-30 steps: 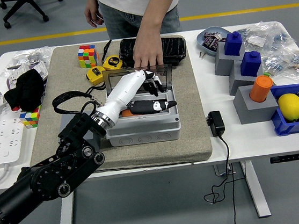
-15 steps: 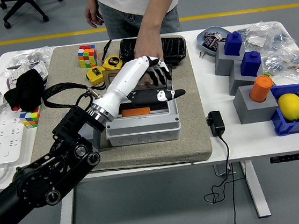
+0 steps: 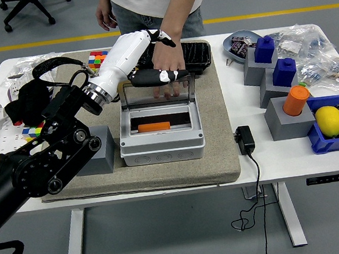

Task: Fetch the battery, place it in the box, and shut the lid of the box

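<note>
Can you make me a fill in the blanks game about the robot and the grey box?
1. The battery inside the box is coloured ____.
2. The box's clear lid stands ____.
3. A person's hand rests just behind the ____.
4. The robot's left hand hovers over the top edge of the ____.

Missing words: orange; open; lid; lid

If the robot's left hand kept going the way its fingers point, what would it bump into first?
Probably the person's hand, which rests behind the box's clear lid. The left hand points right, already next to it, though depth is hard to judge.
</note>
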Available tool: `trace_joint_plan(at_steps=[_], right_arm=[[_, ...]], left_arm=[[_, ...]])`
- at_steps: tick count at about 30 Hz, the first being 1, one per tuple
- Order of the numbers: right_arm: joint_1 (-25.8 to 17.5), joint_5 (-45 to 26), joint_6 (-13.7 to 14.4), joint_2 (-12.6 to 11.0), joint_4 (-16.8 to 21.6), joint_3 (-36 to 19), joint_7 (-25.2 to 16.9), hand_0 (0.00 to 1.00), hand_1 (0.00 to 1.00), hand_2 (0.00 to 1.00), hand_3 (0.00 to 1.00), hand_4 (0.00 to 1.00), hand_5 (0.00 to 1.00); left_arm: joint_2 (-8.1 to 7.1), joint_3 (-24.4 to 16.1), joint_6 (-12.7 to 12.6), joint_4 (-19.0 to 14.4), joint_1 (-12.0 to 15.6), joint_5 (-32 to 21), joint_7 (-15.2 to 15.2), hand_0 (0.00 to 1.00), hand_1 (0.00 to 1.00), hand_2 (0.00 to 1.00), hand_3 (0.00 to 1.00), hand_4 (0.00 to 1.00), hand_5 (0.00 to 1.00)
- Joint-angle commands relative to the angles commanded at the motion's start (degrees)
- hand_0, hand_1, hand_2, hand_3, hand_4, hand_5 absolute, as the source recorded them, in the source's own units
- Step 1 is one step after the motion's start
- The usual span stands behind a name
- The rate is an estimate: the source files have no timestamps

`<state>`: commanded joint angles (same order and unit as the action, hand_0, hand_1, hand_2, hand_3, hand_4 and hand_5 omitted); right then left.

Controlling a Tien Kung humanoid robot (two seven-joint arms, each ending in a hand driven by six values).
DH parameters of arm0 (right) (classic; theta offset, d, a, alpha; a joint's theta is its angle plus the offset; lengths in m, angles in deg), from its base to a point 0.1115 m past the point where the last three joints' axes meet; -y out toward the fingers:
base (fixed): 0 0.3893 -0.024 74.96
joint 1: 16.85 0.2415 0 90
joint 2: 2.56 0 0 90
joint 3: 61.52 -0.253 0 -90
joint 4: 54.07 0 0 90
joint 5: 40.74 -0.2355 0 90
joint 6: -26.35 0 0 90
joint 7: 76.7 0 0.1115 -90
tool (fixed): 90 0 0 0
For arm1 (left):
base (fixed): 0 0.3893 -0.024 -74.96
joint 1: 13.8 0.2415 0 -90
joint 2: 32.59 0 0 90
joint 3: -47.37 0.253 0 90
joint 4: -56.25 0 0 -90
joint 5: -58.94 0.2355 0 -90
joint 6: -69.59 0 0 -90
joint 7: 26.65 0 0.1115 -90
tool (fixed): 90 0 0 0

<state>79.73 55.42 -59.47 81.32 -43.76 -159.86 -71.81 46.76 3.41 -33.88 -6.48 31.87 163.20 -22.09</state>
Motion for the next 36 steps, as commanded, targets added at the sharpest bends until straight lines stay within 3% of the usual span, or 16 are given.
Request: trace_joint_plan(at_steps=[6, 7, 8, 12, 13, 24, 36], right_arm=[[0.0, -0.1, 0.0, -0.1, 0.0, 0.0, 0.0, 0.93, 0.878, 0.825, 0.807, 0.998, 0.998], [0.0, -0.1, 0.0, -0.1, 0.0, -0.1, 0.1, 0.93, 0.878, 0.825, 0.807, 0.998, 0.998], [0.0, -0.1, 0.0, -0.1, 0.0, -0.1, 0.1, 0.93, 0.878, 0.825, 0.807, 0.998, 0.998], [0.1, -0.3, 0.1, -0.1, 0.0, 0.1, 0.0, 0.93, 0.878, 0.825, 0.807, 0.998, 0.998], [0.2, -0.4, 0.1, 0.0, 0.0, 0.2, -0.1, 0.929, 0.879, 0.825, 0.807, 0.998, 0.998], [0.1, -0.6, 0.2, 0.0, 0.0, 0.0, -0.1, 0.929, 0.878, 0.825, 0.807, 0.998, 0.998], [0.1, -0.7, 0.2, 0.0, 0.0, -0.1, 0.0, 0.929, 0.878, 0.825, 0.808, 0.998, 0.998]], left_arm=[[-0.65, 0.8, 4.7, 1.0, -0.8, 5.0, -5.4, 0.998, 0.998, 0.928, 0.854, 0.998, 0.966], [-0.71, 0.9, 5.3, 1.0, -0.8, 5.7, -6.5, 0.998, 0.998, 0.99, 0.927, 0.998, 0.998], [-0.77, 0.9, 6.0, 0.9, -0.8, 6.3, -7.6, 0.998, 0.998, 0.99, 0.927, 0.998, 0.998], [-0.99, 0.8, 7.5, 0.9, -0.5, 7.5, -9.9, 0.998, 0.998, 0.99, 0.927, 0.998, 0.998], [-1.1, 0.8, 7.8, 0.6, -0.3, 7.8, -10.3, 0.998, 0.998, 0.922, 0.875, 0.998, 0.998], [-3.82, 5.3, 10.5, -4.6, 1.7, 8.6, -11.9, 0.998, 0.954, 0.84, 0.796, 0.998, 0.998], [-6.21, 8.6, 10.3, -12.0, 2.9, 9.0, -12.3, 0.998, 0.926, 0.825, 0.779, 0.998, 0.998]])
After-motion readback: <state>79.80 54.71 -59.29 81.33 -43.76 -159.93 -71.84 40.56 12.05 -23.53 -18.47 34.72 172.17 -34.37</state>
